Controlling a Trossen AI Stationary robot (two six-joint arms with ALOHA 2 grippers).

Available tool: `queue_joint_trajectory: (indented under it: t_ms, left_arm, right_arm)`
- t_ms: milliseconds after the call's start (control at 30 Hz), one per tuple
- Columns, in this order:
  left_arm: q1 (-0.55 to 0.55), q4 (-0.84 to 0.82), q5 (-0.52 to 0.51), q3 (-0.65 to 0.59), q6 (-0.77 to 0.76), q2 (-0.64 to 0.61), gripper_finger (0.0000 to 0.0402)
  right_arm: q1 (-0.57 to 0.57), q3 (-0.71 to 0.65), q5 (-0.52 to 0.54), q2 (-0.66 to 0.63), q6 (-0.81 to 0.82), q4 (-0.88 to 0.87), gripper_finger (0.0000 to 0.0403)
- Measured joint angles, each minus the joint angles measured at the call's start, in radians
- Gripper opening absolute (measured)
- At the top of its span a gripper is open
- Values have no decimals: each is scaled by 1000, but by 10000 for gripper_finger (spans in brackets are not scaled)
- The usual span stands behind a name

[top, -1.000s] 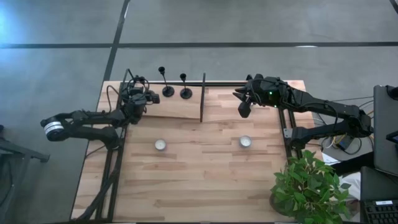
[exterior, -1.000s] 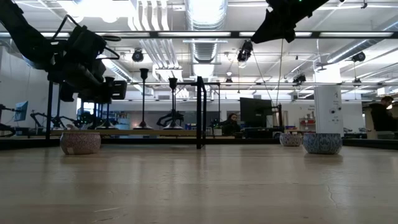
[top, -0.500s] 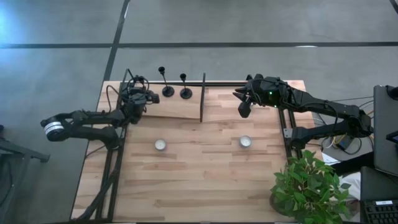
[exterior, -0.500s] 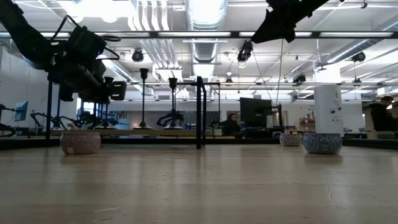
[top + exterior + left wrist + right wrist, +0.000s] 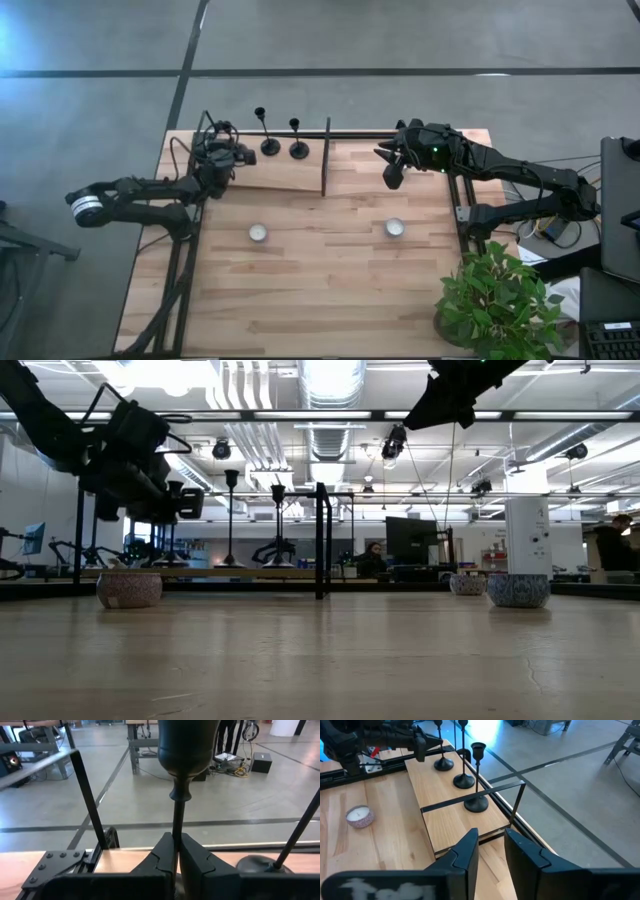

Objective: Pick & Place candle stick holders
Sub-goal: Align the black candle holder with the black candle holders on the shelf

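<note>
Three black candle stick holders stand in a row on a raised wooden board (image 5: 285, 172) at the far left. Two of them (image 5: 270, 145) (image 5: 299, 150) stand free on their round bases. My left gripper (image 5: 176, 842) is shut on the third, leftmost one (image 5: 440, 750), whose cup (image 5: 187, 745) rises above the fingers. In the high view that arm (image 5: 225, 155) hides it. My right gripper (image 5: 491, 837) hangs open above the table's far right (image 5: 392, 178), holding nothing. My left gripper pinches the thin stem (image 5: 176, 827) of the leftmost holder between its two fingers, below the cup. The fingers come nearly level from the table's left and lie across the stem. The holder stands upright, its round base (image 5: 444, 765) on the board.
A thin black upright frame (image 5: 326, 160) stands at the board's right end, between the holders and my right gripper. Two tealights (image 5: 258, 232) (image 5: 394, 228) sit mid-table. A potted plant (image 5: 500, 300) crowds the near right corner.
</note>
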Motion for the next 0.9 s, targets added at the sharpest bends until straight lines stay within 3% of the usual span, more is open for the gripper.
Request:
queue_joint_trajectory:
  t_ms: [533, 900]
  left_arm:
    - [24, 99, 46, 0, 41, 65, 14]
    - [24, 191, 64, 0, 37, 145, 14]
  right_arm:
    - [0, 0, 0, 0, 0, 0, 64]
    - [0, 0, 0, 0, 0, 0, 76]
